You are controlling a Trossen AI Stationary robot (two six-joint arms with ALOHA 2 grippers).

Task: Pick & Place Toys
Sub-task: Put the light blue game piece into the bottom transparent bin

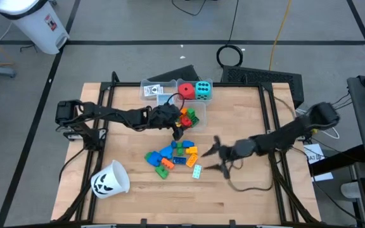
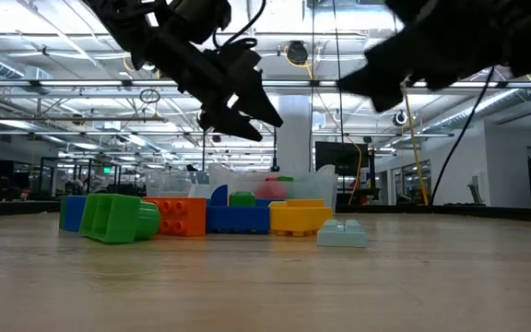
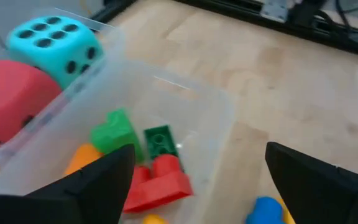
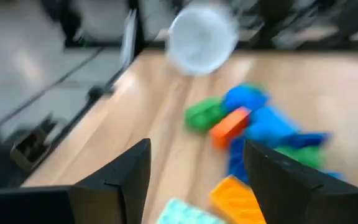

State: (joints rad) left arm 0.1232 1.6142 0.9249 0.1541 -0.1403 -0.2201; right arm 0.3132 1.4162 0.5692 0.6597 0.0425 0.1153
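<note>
Cyan die with black dots, red die with black dots, green and red blocks between the left gripper's black fingers, white cup with black face.

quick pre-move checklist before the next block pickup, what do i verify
1. Left tool open and empty over the clear bin: ok.
2. Dropped blocks inside that bin, red block among them: ok.
3. Right tool open, nothing between its fingers: ok.
4. Block pile on the table within the right tool's line: ok, blocks lie just ahead of it.
5. Pale mint block clear of the right tool's fingers: ok.
6. White cup away from both arms: ok.
</note>
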